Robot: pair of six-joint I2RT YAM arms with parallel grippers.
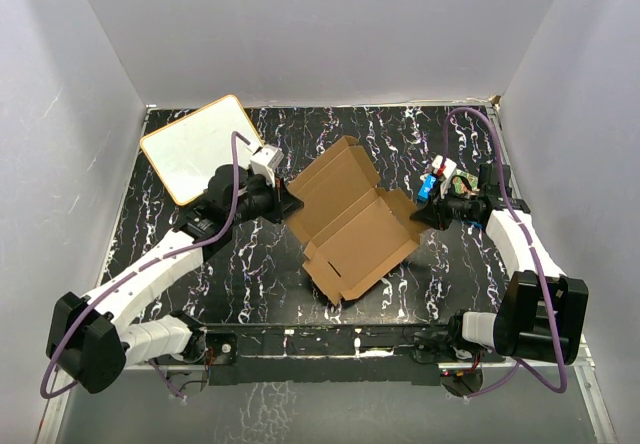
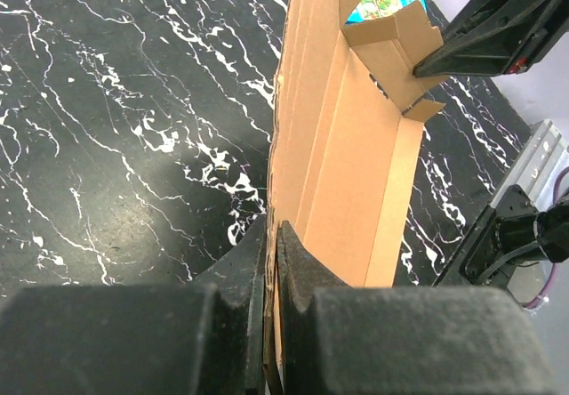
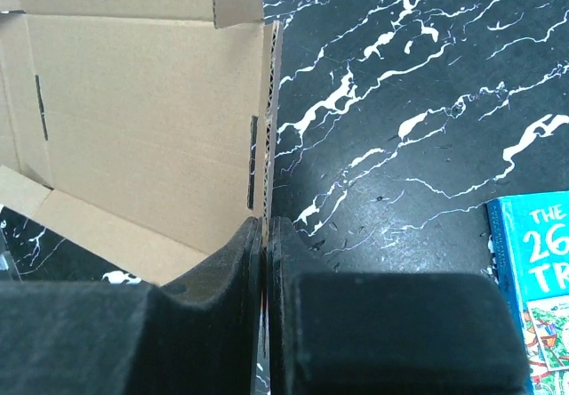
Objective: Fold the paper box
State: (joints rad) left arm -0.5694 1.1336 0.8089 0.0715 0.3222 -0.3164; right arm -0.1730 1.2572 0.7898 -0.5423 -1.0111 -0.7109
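Black marble-patterned table (image 1: 250, 274), white veining, enclosed by plain grey walls on three sides.

Paper box (image 1: 350, 219) was held up above the middle of the table, between the two arms, turned diagonally to the table edges. It was a plain brown cardboard blank, partly opened, inner face up. Creases and narrow dark slots showed on its panels. The panel toward the far left stood raised, and small flaps stuck out at the near corner.

Left gripper (image 2: 271, 235): fingers pressed together on the box's left edge. In the left wrist view the cardboard edge ran straight down into the seam between the two black pads, with the wall held up above the tabletop beyond them.

Right gripper (image 3: 265, 230): likewise clamped on the box's right edge. In the right wrist view the corrugated edge sat pinched between the pads, next to a slotted panel, with a folded flap at the top of the frame.

The two grippers faced each other across the box, one on each side.

White board (image 1: 195, 149) with an orange rim lay at the far left of the table, just beside the left arm and apart from the box.

Blue printed book (image 3: 533, 270) lay on the table at the right, apart from the cardboard; in the top view it was mostly hidden behind the right arm.
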